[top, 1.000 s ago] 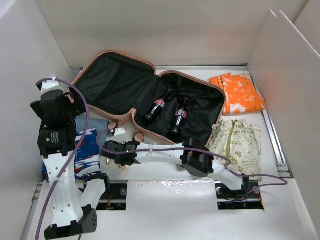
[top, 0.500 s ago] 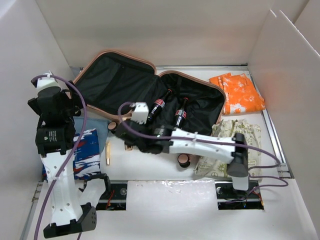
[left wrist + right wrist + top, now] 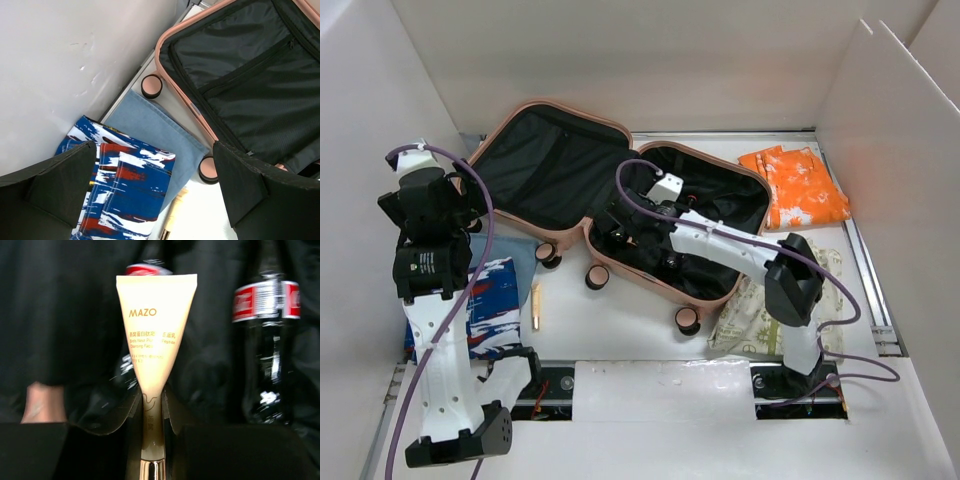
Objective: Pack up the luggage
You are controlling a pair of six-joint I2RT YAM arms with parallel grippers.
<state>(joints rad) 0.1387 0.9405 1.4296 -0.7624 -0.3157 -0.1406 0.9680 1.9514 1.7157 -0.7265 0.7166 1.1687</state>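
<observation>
White walls (image 3: 620, 50) box in a white surface (image 3: 620, 335), and we've got the luggage (image 3: 545, 165) lying open across the far middle of it. The left half is tilted up at the far left, the right half lies flat, and black lining shows in both.

Our right tool (image 3: 151, 412) is down inside that flat right half, pinched nearly closed on the narrow cap end of a cream tube (image 3: 155, 330) (MAZO printed on it), which stands up out of the grip. Just right of the tube lies a dark bottle with a red label (image 3: 265, 350), and a second bottle (image 3: 144, 268) peeks out behind the tube's top edge.

Our left tool (image 3: 154, 175) hangs over the left side with its jaws spread wide and nothing between them. Below it we see a blue, red and white patterned cloth (image 3: 125, 195) overlapping a pale blue cloth (image 3: 150, 127), both just left of the case. A slim gold stick (image 3: 534, 305) lies beside them. Over on the right, an orange printed cloth (image 3: 795, 185) sits far and a green-print pouch (image 3: 745, 318) sits near.
</observation>
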